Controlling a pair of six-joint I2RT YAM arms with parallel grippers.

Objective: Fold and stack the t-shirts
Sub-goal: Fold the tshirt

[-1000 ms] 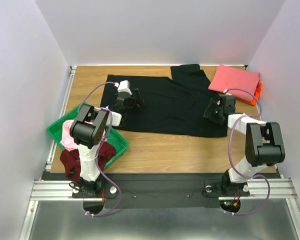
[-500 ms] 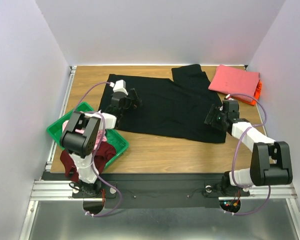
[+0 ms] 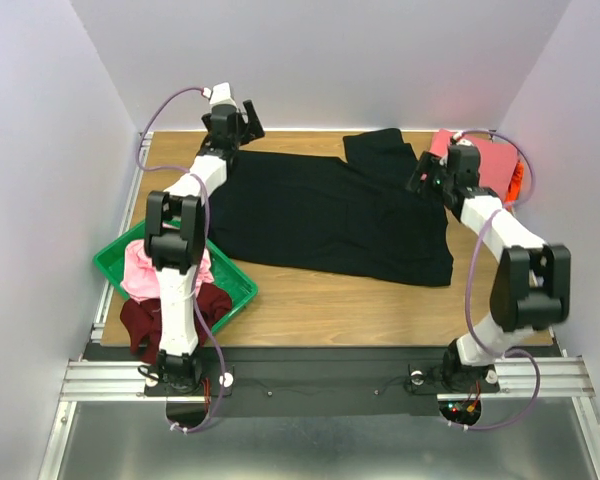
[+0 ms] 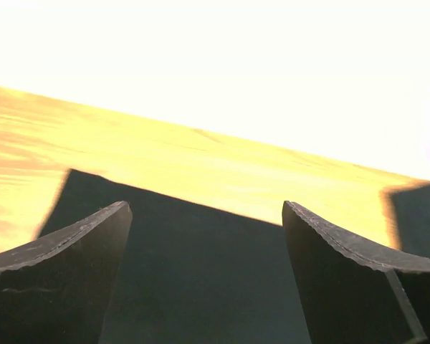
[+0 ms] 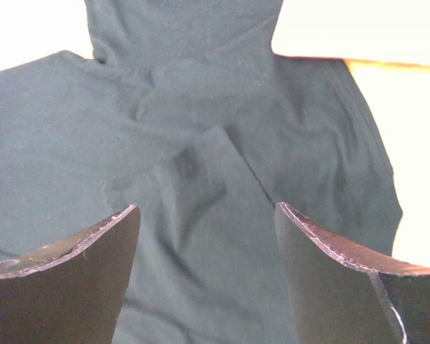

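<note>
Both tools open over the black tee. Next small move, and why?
Probably lower the left tool onto the far edge of the black t-shirt and close: it stands open above that edge, holding nothing. The right tool is likewise open over the cloth.

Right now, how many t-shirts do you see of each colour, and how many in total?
Black tee: 1
Coral tee: 1
Orange tee: 1
Light pink tee: 1
Maroon tee: 1
Total: 5
</note>
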